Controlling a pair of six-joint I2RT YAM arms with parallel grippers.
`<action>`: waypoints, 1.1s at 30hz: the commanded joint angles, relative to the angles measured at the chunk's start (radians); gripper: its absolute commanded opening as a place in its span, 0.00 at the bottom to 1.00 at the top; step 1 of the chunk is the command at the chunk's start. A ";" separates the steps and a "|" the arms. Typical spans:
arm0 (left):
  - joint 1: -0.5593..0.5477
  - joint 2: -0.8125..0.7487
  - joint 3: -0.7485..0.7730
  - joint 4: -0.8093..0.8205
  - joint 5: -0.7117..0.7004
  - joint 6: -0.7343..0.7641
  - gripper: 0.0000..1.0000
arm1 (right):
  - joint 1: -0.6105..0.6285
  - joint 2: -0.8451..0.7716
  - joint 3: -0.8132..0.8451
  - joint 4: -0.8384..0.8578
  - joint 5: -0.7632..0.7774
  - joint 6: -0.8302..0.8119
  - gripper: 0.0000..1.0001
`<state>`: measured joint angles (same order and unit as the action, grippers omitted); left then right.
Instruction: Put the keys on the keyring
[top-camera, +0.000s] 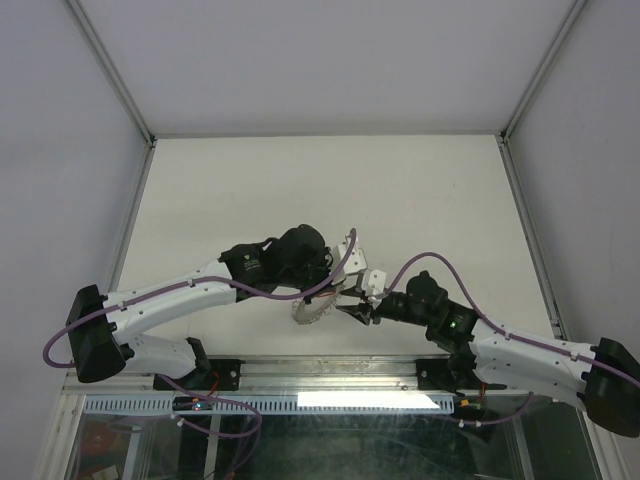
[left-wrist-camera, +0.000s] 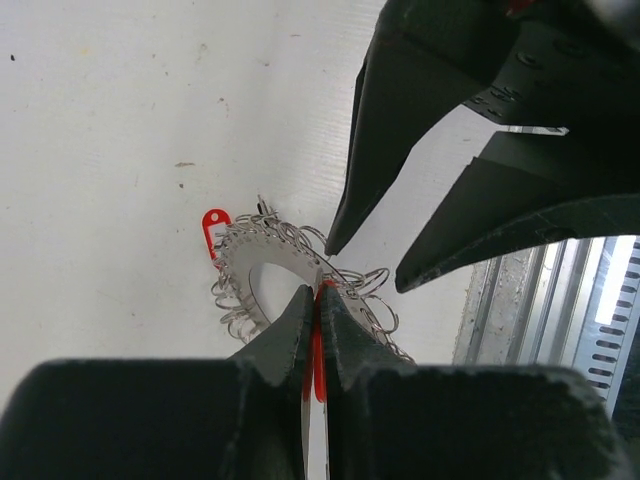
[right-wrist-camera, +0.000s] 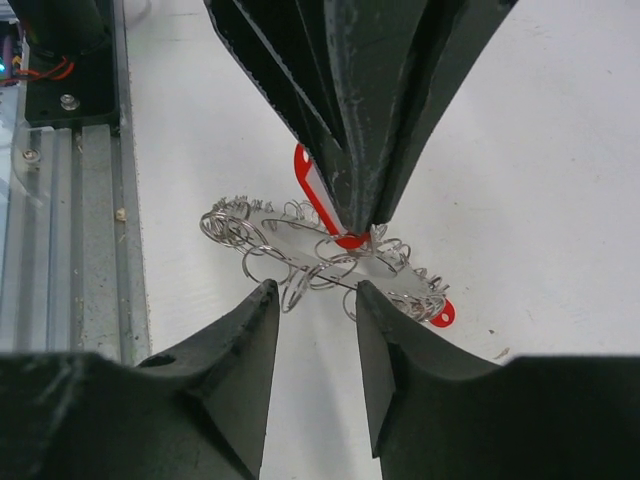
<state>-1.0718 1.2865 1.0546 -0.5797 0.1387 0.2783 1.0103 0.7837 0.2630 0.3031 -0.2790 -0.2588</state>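
The keyring (right-wrist-camera: 290, 238) is a silver ring hung with many small wire loops, held above the white table near its front edge (top-camera: 312, 311). My left gripper (left-wrist-camera: 318, 292) comes down onto the ring's rim, shut on the keys' red tag (right-wrist-camera: 312, 190), whose white window shows. The tag's lower end touches the ring. The small key itself is hidden. My right gripper (right-wrist-camera: 312, 300) stands open just short of the ring's near side, with nothing between its fingers. In the left wrist view its two dark fingers (left-wrist-camera: 365, 170) hang over the ring.
A second red tag (right-wrist-camera: 441, 312) pokes out at the ring's far edge, also seen in the left wrist view (left-wrist-camera: 213, 230). A metal rail (right-wrist-camera: 70, 200) runs along the table's front edge close to the ring. White walls enclose the table (top-camera: 330, 190).
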 joint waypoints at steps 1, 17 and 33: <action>0.003 -0.005 0.062 0.022 -0.004 0.011 0.00 | 0.035 -0.007 -0.014 0.111 0.051 0.066 0.41; 0.003 0.016 0.094 0.014 0.000 0.013 0.00 | 0.097 0.036 -0.023 0.191 0.245 0.145 0.38; 0.003 0.015 0.100 0.014 0.012 0.009 0.00 | 0.109 0.071 -0.013 0.246 0.290 0.160 0.19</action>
<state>-1.0718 1.3090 1.1046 -0.6048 0.1356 0.2802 1.1122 0.8616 0.2310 0.4458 -0.0265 -0.1127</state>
